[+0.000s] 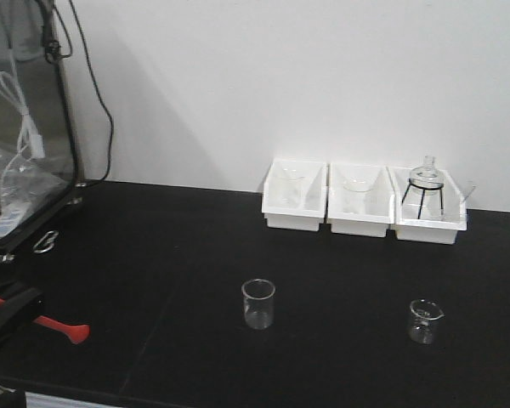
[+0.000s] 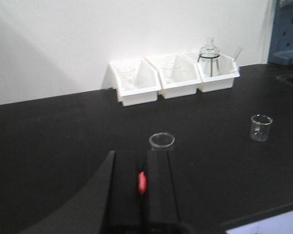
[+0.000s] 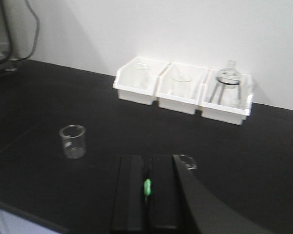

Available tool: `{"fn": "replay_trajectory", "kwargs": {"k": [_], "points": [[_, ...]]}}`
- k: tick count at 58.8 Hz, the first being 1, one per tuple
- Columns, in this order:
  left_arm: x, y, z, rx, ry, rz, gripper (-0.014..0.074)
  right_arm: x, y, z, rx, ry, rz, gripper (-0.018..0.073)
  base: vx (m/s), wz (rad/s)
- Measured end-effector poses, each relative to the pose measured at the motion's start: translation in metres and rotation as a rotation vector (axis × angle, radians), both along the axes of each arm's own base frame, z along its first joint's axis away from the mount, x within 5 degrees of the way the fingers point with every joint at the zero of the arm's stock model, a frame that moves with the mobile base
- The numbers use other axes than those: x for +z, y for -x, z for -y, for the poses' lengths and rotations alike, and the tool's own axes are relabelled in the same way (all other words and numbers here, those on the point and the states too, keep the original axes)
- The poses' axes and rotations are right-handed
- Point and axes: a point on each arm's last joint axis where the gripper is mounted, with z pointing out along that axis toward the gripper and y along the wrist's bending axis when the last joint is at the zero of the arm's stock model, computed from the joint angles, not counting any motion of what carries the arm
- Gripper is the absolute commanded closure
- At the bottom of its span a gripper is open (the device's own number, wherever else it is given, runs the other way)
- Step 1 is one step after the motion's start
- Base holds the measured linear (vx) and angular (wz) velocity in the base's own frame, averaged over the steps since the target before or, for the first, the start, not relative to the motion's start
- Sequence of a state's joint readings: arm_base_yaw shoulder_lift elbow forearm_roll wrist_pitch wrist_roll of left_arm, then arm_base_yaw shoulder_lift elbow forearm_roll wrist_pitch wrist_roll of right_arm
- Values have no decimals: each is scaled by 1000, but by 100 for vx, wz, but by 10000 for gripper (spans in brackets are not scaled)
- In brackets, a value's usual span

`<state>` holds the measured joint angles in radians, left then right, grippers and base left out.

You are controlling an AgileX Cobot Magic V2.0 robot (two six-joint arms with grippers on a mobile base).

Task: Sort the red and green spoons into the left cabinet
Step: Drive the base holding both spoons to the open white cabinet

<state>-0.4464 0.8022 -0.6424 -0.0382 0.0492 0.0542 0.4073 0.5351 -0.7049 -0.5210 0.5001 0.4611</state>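
The left claw (image 2: 142, 158) is squeezed shut on the red spoon (image 2: 142, 182), above the black tabletop (image 2: 63, 136). The right claw (image 3: 147, 161) is pinching the green spoon (image 3: 147, 189).

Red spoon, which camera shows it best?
Exterior front-facing view: the red spoon pokes out of the left gripper, showing its shaft and wider end. The left wrist view shows only a red sliver between shut fingers; the right wrist view shows none of it.
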Motion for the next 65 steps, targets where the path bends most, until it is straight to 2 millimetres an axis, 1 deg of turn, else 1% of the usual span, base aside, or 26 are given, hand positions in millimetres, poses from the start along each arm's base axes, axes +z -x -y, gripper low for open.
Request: {"fn": "replay_trajectory", "kwargs": {"k": [30,50,65], "points": [[0,0,0,0,0,-1,596,0,0,0,0,0,0,561,-17,55],[0,0,0,0,0,-1,596,0,0,0,0,0,0,561,-8,76],[0,0,0,0,0,-1,596,0,0,0,0,0,0,561,5,81]]}}
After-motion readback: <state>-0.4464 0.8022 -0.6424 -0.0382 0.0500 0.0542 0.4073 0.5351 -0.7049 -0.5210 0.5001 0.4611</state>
